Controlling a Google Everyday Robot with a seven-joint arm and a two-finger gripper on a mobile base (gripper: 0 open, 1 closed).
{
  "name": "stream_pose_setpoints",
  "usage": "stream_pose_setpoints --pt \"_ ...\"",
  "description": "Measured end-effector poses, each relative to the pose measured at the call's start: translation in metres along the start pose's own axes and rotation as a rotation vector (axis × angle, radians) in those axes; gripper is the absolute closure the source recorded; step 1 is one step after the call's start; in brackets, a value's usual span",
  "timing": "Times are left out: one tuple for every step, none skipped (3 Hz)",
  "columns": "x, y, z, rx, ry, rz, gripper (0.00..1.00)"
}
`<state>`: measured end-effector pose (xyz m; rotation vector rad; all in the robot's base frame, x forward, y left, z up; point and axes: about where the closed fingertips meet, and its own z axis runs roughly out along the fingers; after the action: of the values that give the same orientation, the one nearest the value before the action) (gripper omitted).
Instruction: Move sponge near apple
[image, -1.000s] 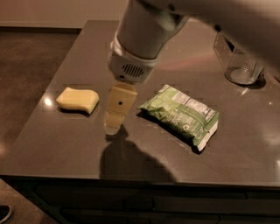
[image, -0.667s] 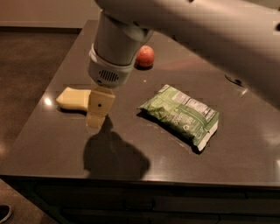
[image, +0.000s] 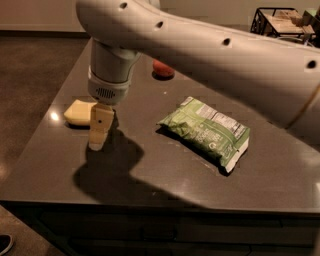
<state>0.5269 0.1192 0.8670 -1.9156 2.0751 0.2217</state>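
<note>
The pale yellow sponge (image: 76, 112) lies on the left part of the dark table (image: 150, 175). My gripper (image: 97, 143) hangs from the grey wrist and points down just to the right of the sponge, its tip close above the table, and it covers the sponge's right end. Whether it touches the sponge cannot be told. The red-orange apple (image: 163, 69) sits farther back near the middle of the table, partly hidden behind my arm.
A green crinkled snack bag (image: 205, 131) lies right of centre on the table. My large arm (image: 225, 55) spans the upper right of the view. The table's front edge and left edge are close. A wire rack (image: 282, 20) stands at the far back right.
My gripper has moved left across the table, from beside the green bag to right next to the sponge. The arm now covers more of the table's back. Sponge and bag have not moved.
</note>
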Motion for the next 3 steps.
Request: stream_pose_setpoints --pt "-0.003 -0.018 0.017 -0.016 0.017 0.041 0.0" --pt "-0.005 -0.029 0.021 -0.052 0.033 0.078 0.16" --pt "-0.006 -0.033 0.022 -0.086 0.043 0.1 0.41"
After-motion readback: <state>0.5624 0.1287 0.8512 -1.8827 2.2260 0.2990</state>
